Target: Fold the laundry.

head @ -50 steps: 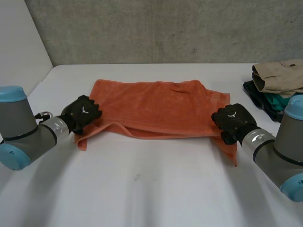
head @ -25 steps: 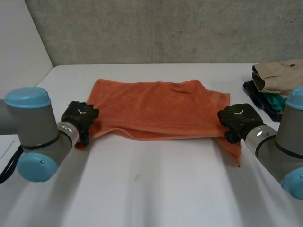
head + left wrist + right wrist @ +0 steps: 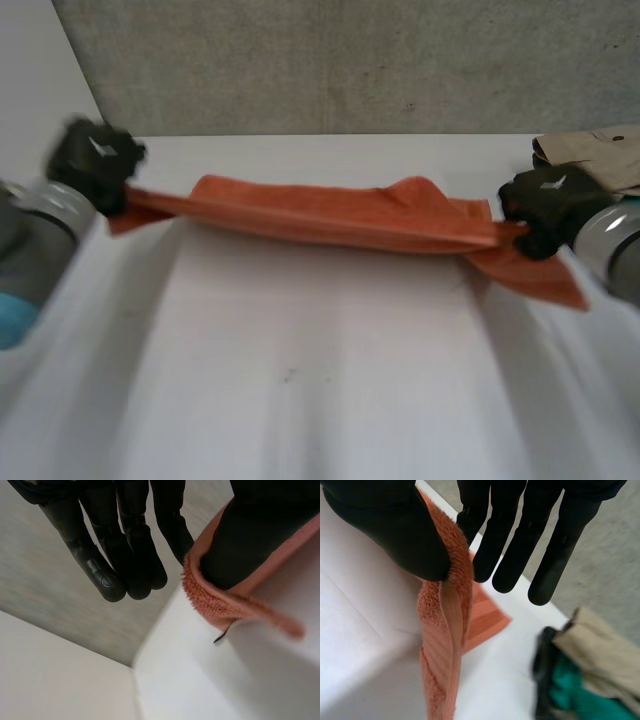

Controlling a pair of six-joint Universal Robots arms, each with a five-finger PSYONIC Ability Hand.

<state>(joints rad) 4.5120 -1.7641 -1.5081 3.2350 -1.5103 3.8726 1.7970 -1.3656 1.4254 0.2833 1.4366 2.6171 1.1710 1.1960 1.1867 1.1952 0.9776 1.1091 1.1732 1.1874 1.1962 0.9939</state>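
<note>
An orange towel (image 3: 330,215) hangs stretched in a narrow band between my two hands above the white table (image 3: 320,380). My left hand (image 3: 95,160) holds its left end, raised near the table's far left corner. In the left wrist view the towel's edge (image 3: 225,605) wraps round the thumb of that hand (image 3: 125,545), pinched beside the straight fingers. My right hand (image 3: 545,205) holds the right end, with a loose corner drooping below it. In the right wrist view the towel (image 3: 445,630) is pinched between the thumb and a finger of that hand (image 3: 520,530) and hangs down.
A stack of folded clothes (image 3: 590,165), beige on top of teal and dark pieces, lies at the table's right edge, close to my right hand; its pile (image 3: 590,670) lies beyond the fingertips. A grey wall runs behind the table.
Both hands have risen and moved outward, lifting the towel off the table and pulling it taut. The left hand went up and far to the left.
</note>
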